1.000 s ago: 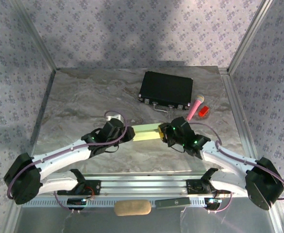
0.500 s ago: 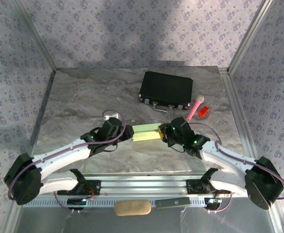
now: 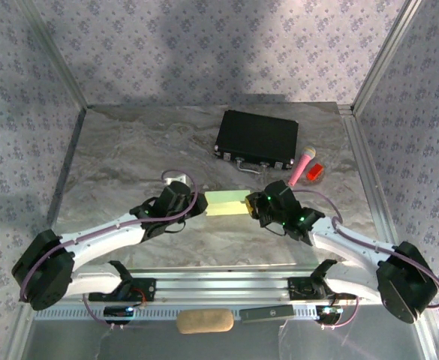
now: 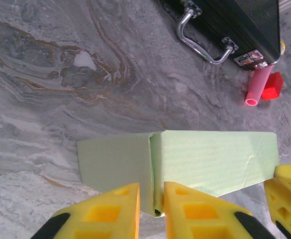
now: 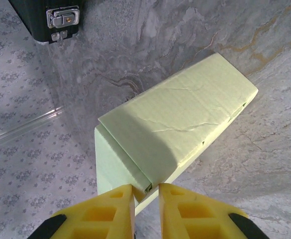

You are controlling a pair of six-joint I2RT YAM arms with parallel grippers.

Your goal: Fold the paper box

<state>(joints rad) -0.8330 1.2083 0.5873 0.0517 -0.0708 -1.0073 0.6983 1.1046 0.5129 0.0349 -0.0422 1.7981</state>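
A pale yellow-green paper box [image 3: 225, 202] was held up over a grey marbled table [image 3: 129, 157], near its middle, stretched between the two arms. It was a shallow rectangular shape with its top panel creased and faintly wrinkled. What was inside it could not be seen.

The left gripper [image 3: 202, 204] met the box at its left end. In the left wrist view its yellow fingers [image 4: 105, 214] stood almost together, with a raised fold of the card pinched in the narrow gap between them. A flatter flap of the same card spread to the left of that fold.

The right gripper [image 3: 249, 204] met the box at its right end. In the right wrist view its yellow fingers [image 5: 195, 214] were likewise nearly closed, nipping a thin edge at the near corner of the box. One tip of this gripper also showed at the right border of the left wrist view.

Behind the box, well apart from it, lay a black case [image 3: 258, 139] with a metal handle [image 4: 205, 40] on the side facing the arms. Its lid was down and a silver latch [image 5: 63, 17] was fastened, so its contents were hidden. Just right of the case lay a pink tube [image 3: 303, 166] with a small red block [image 3: 314, 172] touching or just beside it. Nothing lay between the case and the box.

A tan oblong pad [image 3: 204, 321] rested on the ledge in front of the arm bases.
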